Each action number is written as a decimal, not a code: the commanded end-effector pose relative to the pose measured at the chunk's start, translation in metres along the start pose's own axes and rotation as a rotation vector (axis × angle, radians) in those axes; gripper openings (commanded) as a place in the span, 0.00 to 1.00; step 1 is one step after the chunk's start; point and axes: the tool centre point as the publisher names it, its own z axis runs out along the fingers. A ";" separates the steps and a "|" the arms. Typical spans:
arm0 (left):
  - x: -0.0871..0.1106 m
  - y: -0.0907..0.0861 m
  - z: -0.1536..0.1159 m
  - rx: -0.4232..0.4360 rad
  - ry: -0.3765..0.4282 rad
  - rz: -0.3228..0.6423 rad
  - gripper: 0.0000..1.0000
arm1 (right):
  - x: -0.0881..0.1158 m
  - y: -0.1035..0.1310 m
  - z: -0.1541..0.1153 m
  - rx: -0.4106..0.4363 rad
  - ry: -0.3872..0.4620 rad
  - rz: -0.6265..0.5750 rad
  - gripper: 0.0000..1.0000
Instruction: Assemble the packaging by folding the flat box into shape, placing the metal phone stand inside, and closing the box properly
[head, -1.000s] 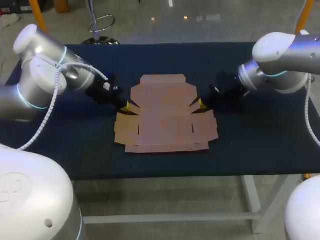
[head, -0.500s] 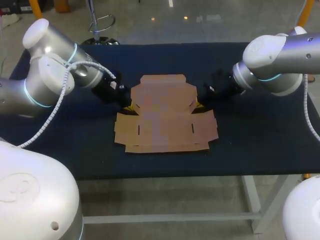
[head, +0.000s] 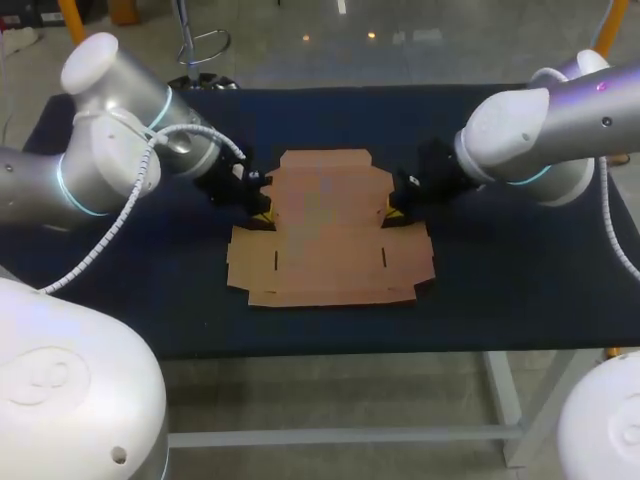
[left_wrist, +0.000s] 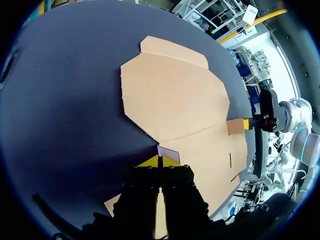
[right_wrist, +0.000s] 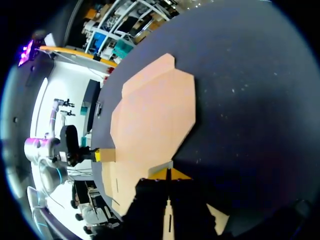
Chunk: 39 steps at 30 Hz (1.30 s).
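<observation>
Brown cardboard box (head: 330, 235) lies flat at frame centre on the table (head: 500, 290), long axis running left to right. Left gripper (head: 262, 213) and right gripper (head: 397, 210) meet its side notches, equally near. Both have tips pinched together against the small flaps, and I cannot tell if they clamp them.

Looks like a robotics lab: left arm (head: 110, 165) & right arm (head: 540, 135) at dark-cloth table (head: 500, 300).
</observation>
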 end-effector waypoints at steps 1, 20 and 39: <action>0.005 0.000 0.000 -0.003 -0.029 -0.002 0.00 | 0.001 0.000 0.002 -0.004 -0.028 0.005 0.00; 0.014 0.002 0.004 -0.010 -0.069 -0.038 0.00 | 0.004 0.013 0.006 0.018 -0.059 0.010 0.00; 0.021 0.004 0.011 -0.026 -0.093 -0.051 0.00 | 0.011 -0.001 0.014 0.021 -0.096 -0.007 0.00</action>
